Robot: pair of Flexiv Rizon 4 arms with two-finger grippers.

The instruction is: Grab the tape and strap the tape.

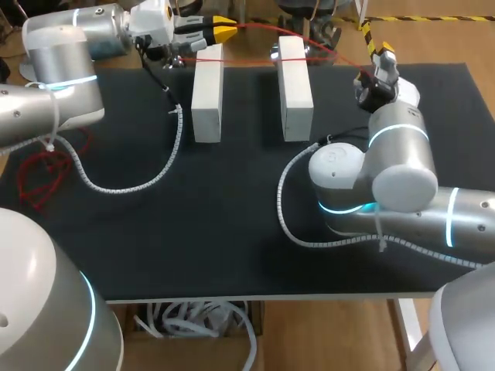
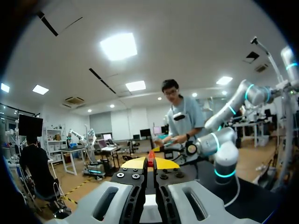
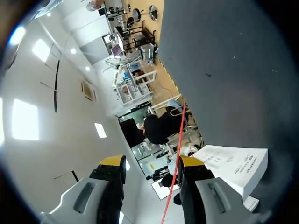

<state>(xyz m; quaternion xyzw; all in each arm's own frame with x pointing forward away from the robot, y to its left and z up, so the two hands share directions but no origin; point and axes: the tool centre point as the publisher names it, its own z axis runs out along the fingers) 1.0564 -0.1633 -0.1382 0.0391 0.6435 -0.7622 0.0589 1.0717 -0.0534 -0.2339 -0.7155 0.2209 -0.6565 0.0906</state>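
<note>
A black table (image 1: pixel 232 255) with a pale front edge, evenly lit.

Matt black table (image 1: pixel 232 224), smooth white blocks (image 1: pixel 207 97)

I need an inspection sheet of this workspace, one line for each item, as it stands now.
Surface: black table top, dark and matte.
Job's things: red tape, stretched along the far edge between the grippers.
Clutter: two white blocks, standing side by side near the far edge.
Grippers: left gripper shut on the red tape; right gripper open, the tape running between its fingers, close to one.
Cables: spiral-wrapped cables, one from each arm, lying in loops on the table.
Surroundings: nothing seen reaching over the table.
</note>
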